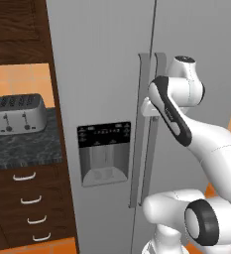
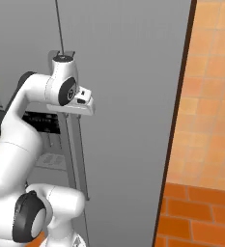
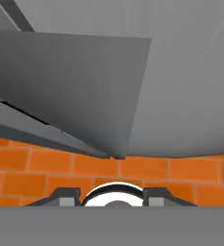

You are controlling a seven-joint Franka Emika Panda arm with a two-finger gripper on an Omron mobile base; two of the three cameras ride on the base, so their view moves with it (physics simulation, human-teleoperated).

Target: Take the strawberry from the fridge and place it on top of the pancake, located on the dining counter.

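- Fingers (image 3: 111,198) set wide apart at the bottom of the hand view, pointing down at the orange brick floor (image 3: 171,173); whether they clasp anything cannot be told
- Hand sits up against the long vertical handles (image 1: 147,129) at the seam of the fridge (image 1: 102,74); both doors look shut
- Black dispenser panel (image 1: 104,151) in the left door, below and left of the hand
- Left of the fridge: silver toaster (image 1: 19,114) on a dark speckled worktop (image 1: 23,146) over wooden drawers
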